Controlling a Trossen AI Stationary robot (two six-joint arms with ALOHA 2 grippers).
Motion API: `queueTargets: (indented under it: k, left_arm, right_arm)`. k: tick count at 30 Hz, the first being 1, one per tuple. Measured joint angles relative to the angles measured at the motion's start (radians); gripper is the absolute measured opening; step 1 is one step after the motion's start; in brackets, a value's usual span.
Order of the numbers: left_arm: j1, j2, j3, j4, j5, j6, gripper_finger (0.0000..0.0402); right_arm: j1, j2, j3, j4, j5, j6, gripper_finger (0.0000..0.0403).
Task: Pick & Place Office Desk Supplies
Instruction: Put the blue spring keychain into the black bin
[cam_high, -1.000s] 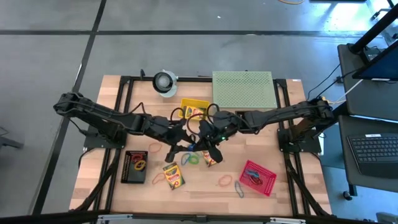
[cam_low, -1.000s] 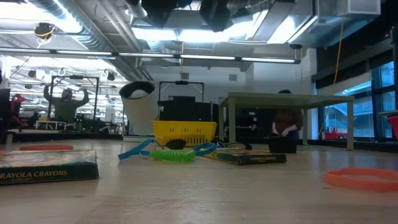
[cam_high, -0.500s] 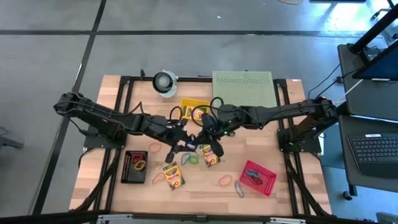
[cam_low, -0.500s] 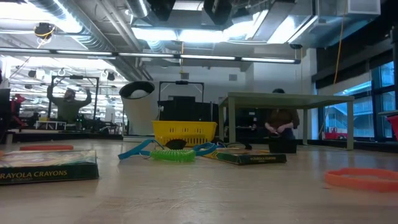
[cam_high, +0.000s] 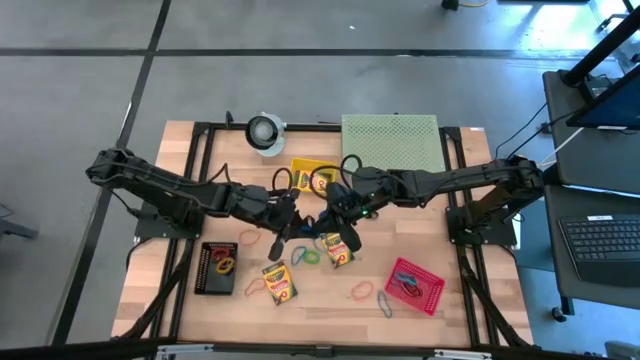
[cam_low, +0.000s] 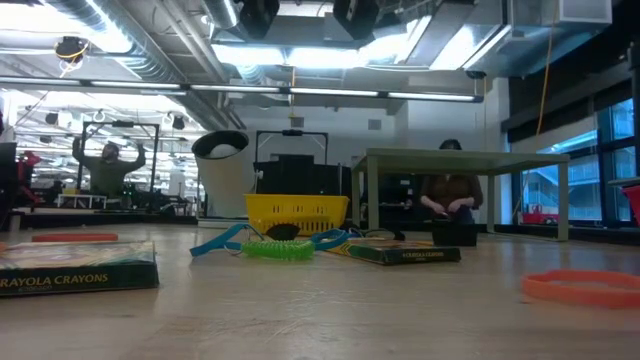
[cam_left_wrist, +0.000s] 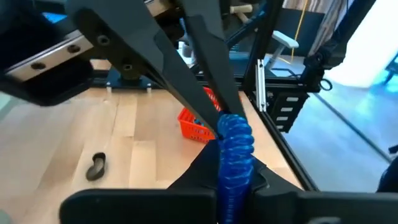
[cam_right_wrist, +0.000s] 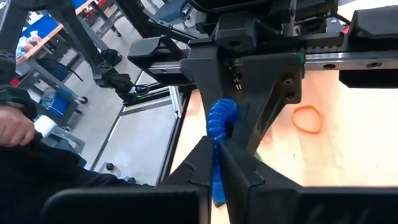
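Both arms meet over the middle of the table, and between them they share one blue rubber band. The left gripper has its fingers closed on the ridged blue loop, and the right gripper pinches the same band from the other side, its fingers drawn together around it. From either wrist the band shows as a thick ribbed blue strand running up between the dark fingers. Beneath them a green band lies on the wood beside a crayon box, with a second crayon box nearer the front edge. An orange band rests toward the front right, just beside a red mesh tray. A black tray sits at the front left, a yellow basket lies behind the grippers, and the pale green perforated stand occupies the back edge beside a round white roll at the back.
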Motion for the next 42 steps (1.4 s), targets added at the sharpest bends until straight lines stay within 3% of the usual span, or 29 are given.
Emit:
queueTargets:
  k: [12, 18, 26, 31, 36, 42]
  left_arm:
    - [0.0, -0.024, 0.001, -0.04, -0.043, -0.164, 0.0006]
    - [-0.012, -0.072, 0.001, -0.194, -0.054, -0.265, 0.0006]
    - [-0.103, -0.173, 0.083, -0.576, -0.053, -0.43, 0.0006]
    - [-0.212, -0.184, 0.172, -0.872, -0.053, -0.559, 0.0006]
    - [-0.332, -0.164, 0.175, -1.057, -0.061, -0.712, 0.0006]
    - [-0.45, -0.115, 0.175, -1.207, -0.078, -0.873, 0.0006]
  right_arm:
    - [-0.006, -0.022, -0.001, -0.02, 0.004, 0.051, 0.014]
    - [-0.023, -0.022, -0.001, -0.034, 0.004, 0.081, 0.0183]
    - [-0.042, -0.055, -0.001, -0.109, 0.01, 0.079, 0.0179]
    - [-0.041, -0.113, -0.001, -0.197, 0.081, 0.076, 0.0162]
    - [-0.031, -0.176, -0.001, -0.254, 0.128, 0.07, 0.0145]
    - [0.011, -0.218, 0.0, -0.441, 0.188, 0.046, 0.0128]
